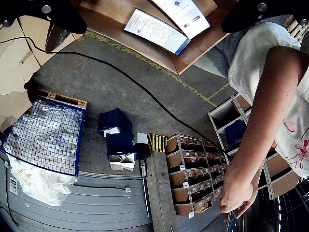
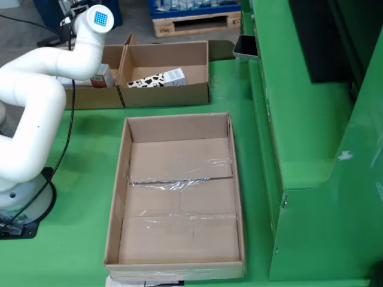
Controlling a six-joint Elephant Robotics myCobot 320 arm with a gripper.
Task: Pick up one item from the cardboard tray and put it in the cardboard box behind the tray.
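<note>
The fixed view shows the shallow brown cardboard tray [image 2: 179, 197] lying on the green table [image 2: 78, 239] with nothing but bare, taped cardboard showing inside it; its long axis runs from the near edge of the picture toward the far side. Behind it, touching side by side, stand two open brown cardboard boxes. The right-hand box [image 2: 164, 75] holds a black-and-white cow-patterned carton [image 2: 157, 79] lying flat on its side along the near wall, its long axis running left to right in this view and its white end pointing right. The left-hand box [image 2: 99, 78] holds a small red-and-white carton [image 2: 102, 76], partly hidden by the white robot arm [image 2: 42, 89], which bends up over that box with a blue-lit round cap at its end. The gripper itself is not visible in the fixed view, so its place relative to the cartons cannot be told there. In the wrist view two dark fingers [image 1: 53, 12] sit at the top corners, standing well apart with nothing between them, the gripper [image 1: 154, 12] aimed out at a warehouse floor, shelving and a person's bare arm [image 1: 260, 135].
</note>
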